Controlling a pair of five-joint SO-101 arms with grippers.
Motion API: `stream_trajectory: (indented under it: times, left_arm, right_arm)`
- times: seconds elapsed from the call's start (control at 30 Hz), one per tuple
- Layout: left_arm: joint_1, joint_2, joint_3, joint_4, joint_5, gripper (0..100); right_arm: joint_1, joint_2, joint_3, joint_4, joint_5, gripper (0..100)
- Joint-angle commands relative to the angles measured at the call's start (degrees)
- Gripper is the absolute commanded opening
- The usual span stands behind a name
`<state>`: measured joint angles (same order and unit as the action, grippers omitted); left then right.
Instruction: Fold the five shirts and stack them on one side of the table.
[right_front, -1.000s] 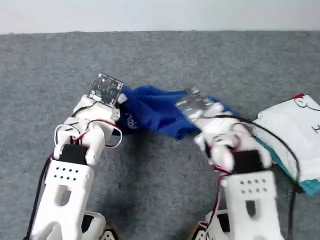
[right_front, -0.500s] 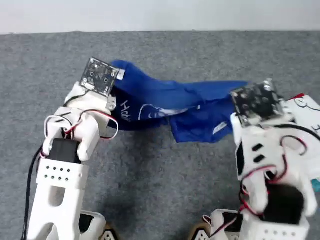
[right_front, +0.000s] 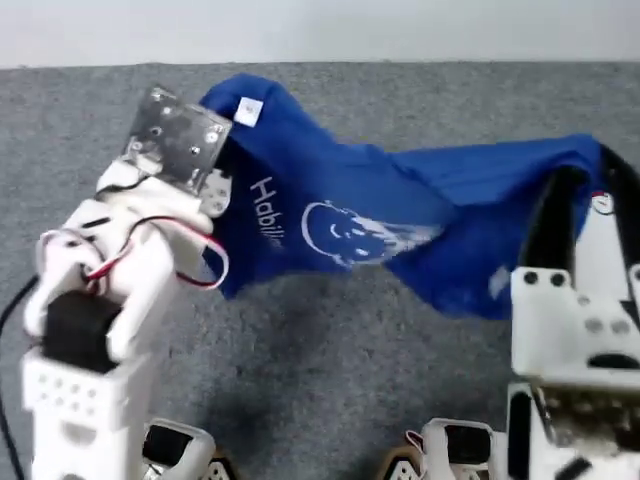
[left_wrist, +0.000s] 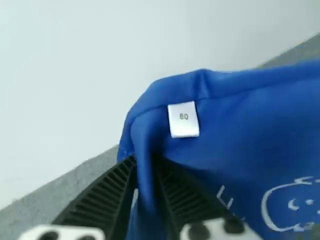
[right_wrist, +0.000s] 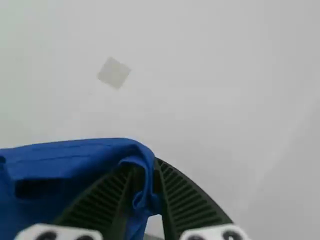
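A blue shirt (right_front: 350, 225) with a white smiley print hangs stretched in the air between both arms, above the grey table (right_front: 300, 400). My left gripper (right_front: 225, 125) is shut on the shirt's collar edge, where a white size tag (left_wrist: 183, 120) shows; the cloth is pinched between its ribbed black fingers (left_wrist: 107, 192). My right gripper (right_front: 580, 175) is shut on the opposite edge of the blue shirt (right_wrist: 75, 165), raised high at the right. The cloth sags in the middle.
A white folded shirt (right_front: 605, 205) peeks out behind the right arm at the right edge of the table. A pale wall (right_front: 320, 30) runs along the table's far edge. Bare grey carpet-like surface lies under the hanging shirt.
Both arms have lifted and spread apart, pulling the crumpled blue shirt up off the table and stretching it out wide. The right arm now covers most of the folded stack.
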<state>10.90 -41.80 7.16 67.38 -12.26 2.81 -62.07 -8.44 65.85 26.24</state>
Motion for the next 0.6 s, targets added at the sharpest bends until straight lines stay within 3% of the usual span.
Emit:
stream_trajectory:
  times: [0.0,0.33,0.57]
  left_arm:
    - [0.8,-0.5,-10.9,6.0,-0.1,1]
    - [0.5,-0.5,-31.6,18.8,-0.1,1]
    - [0.4,-0.5,-27.6,19.3,-0.1,1]
  right_arm:
    - [0.6,0.1,-4.3,0.7,-0.5,0.9]
    - [1.9,0.1,-15.7,4.6,-0.5,0.9]
    - [7.3,1.4,-15.0,7.2,-0.6,0.9]
